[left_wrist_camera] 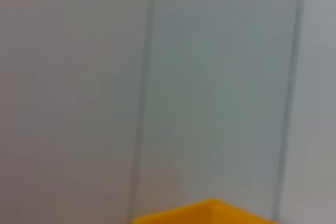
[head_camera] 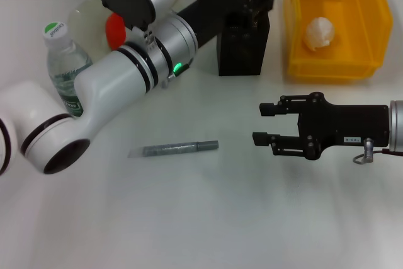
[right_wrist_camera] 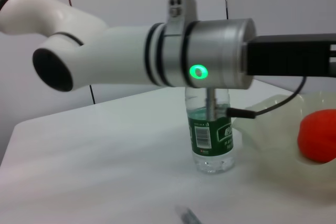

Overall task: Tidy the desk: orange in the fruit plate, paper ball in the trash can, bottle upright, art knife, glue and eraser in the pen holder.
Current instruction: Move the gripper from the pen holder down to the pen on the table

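Art knife (head_camera: 174,149) lies flat on the tabletop (head_camera: 189,218), mid-desk, long axis running left–right, untouched. Right pincer (head_camera: 263,124) sits to the knife's right, near it, jaws part open and empty, pointing toward the knife's end; it looks the nearer one for the pickup. Left pincer (head_camera: 255,1) is well away at the back, over the black pen holder (head_camera: 244,45); whether it grips anything, cannot tell. Bottle (head_camera: 65,67) stands upright at far left. Orange (head_camera: 115,29) rests in the fruit plate (head_camera: 85,20). Paper ball (head_camera: 321,33) is in the yellow trash can (head_camera: 296,29). Tabletop white, plain; pale wall behind.
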{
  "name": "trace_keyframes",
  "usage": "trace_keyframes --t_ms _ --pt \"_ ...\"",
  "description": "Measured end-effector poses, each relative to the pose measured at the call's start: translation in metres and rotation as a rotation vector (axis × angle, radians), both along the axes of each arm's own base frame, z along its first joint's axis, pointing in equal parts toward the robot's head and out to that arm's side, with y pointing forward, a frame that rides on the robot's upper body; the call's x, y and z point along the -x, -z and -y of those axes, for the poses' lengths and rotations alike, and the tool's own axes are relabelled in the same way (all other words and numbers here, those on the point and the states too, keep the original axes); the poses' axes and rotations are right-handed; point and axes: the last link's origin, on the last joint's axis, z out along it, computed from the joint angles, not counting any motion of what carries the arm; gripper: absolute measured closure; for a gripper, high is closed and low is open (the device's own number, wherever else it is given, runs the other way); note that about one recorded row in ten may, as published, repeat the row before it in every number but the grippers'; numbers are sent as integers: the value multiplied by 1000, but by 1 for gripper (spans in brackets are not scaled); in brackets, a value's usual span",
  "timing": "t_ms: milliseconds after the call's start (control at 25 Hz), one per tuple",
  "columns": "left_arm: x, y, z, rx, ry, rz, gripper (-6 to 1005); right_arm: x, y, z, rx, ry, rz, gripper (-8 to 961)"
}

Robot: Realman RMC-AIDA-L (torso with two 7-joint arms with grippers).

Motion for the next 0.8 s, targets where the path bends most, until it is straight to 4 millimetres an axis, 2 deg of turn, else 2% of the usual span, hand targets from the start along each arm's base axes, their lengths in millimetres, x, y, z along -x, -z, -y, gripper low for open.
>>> trace_keyframes --t_ms 80,160,280,320,360,480,520,560,600,680,760,800 --pt "-3 0 10 24 51 39 287 0 0 0 -1 1 -1 395" --pt "0 -10 28 71 125 158 274 -1 -2 1 0 -1 -4 396" --pt "2 -16 32 84 146 189 248 -1 -3 2 1 1 -5 397" --pt "8 -25 43 120 188 247 235 -1 -5 2 5 3 -8 397" --pt "8 -25 43 120 188 247 222 -2 -6 2 6 6 -9 397" --pt "20 -43 55 173 246 319 182 -2 -10 1 4 13 -12 398" --pt "31 -57 65 237 284 353 169 -3 -15 0 0 19 -22 398" --pt "31 -57 65 237 284 353 156 -3 -18 -1 0 23 -26 399" --pt "44 -71 72 295 311 366 143 -2 -21 -1 1 26 -32 399" --pt "51 -77 76 320 321 361 143 -1 -24 -2 5 30 -36 399" --pt "73 -92 89 382 352 309 143 3 -34 -4 24 40 -46 400" --pt "73 -92 89 382 352 309 143 5 -37 -5 32 43 -47 400"
